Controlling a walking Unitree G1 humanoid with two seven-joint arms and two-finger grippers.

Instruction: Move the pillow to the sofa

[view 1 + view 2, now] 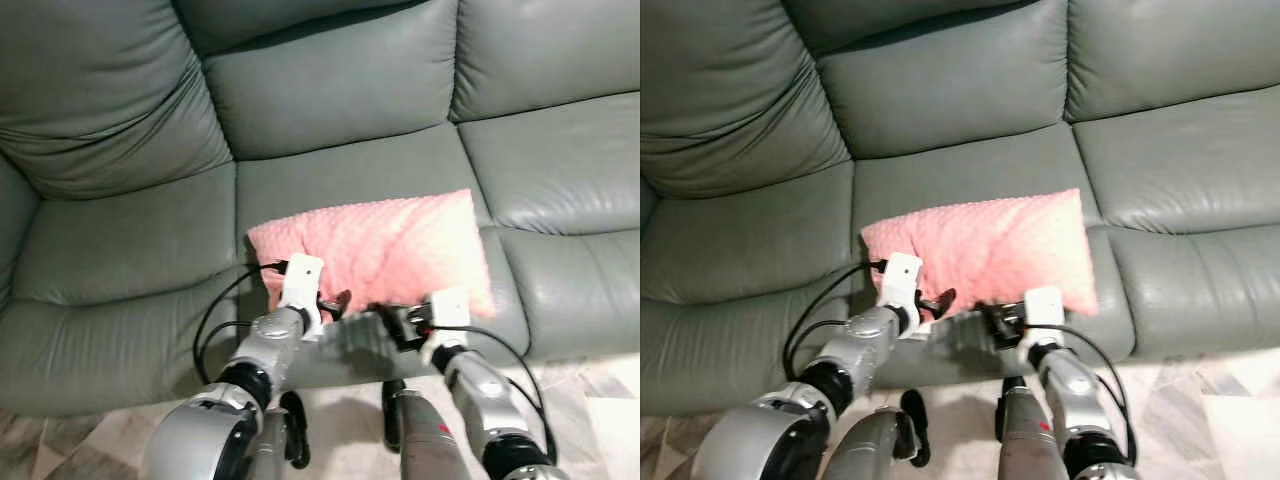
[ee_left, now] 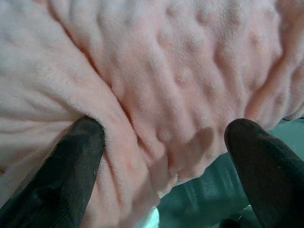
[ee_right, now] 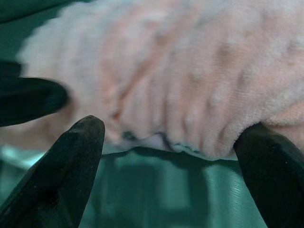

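The pink pillow [image 1: 385,248] lies lengthwise across the grey sofa [image 1: 330,110] seat; both the left gripper [image 1: 333,302] and the right gripper [image 1: 398,322] are spread wide at its front edge.

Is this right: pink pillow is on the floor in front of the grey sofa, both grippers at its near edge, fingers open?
Not the floor. In the left eye view the pink pillow lies on the seat of the grey sofa. The rest stands: left gripper and right gripper are at its near edge, and the wrist views show fingers spread open.
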